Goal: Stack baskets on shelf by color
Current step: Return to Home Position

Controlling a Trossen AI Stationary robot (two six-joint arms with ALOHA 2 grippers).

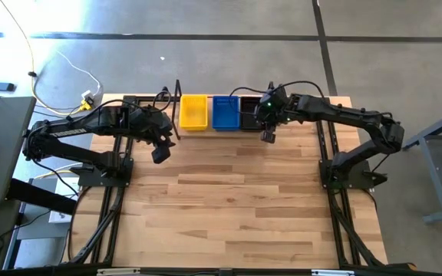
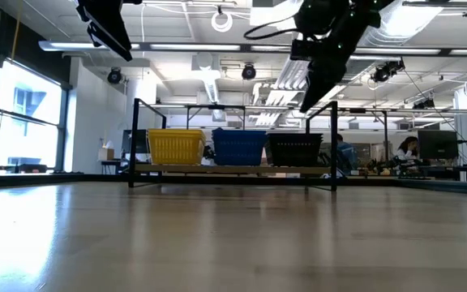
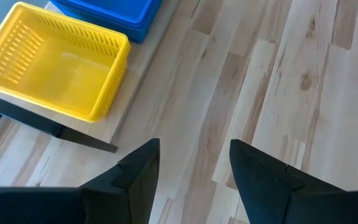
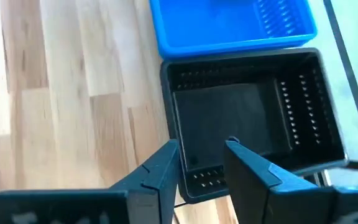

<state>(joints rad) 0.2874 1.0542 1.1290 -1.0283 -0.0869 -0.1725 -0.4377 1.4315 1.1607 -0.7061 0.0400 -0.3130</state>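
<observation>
The yellow basket (image 1: pixel 193 113), blue basket (image 1: pixel 225 112) and black basket (image 1: pixel 250 113) stand side by side on the shelf (image 2: pixel 233 169) at the table's far edge. I cannot tell whether each is a single basket or a nested stack. My left gripper (image 1: pixel 160 156) hangs open above bare table, near and left of the yellow basket (image 3: pixel 55 68). My right gripper (image 1: pixel 268 138) hovers open, high above the near side of the black basket (image 4: pixel 247 112), beside the blue basket (image 4: pixel 229 25). In the low view both grippers (image 2: pixel 108 32) (image 2: pixel 323 65) are well above the baskets.
The shelf's upright loop ends (image 2: pixel 139 138) (image 2: pixel 334 146) rise at either side of the basket row. The wooden tabletop (image 1: pixel 236 207) stretches toward the near edge. A black tube frame (image 1: pixel 336 207) runs along the table's sides under the arms. People sit at desks in the room beyond (image 2: pixel 408 150).
</observation>
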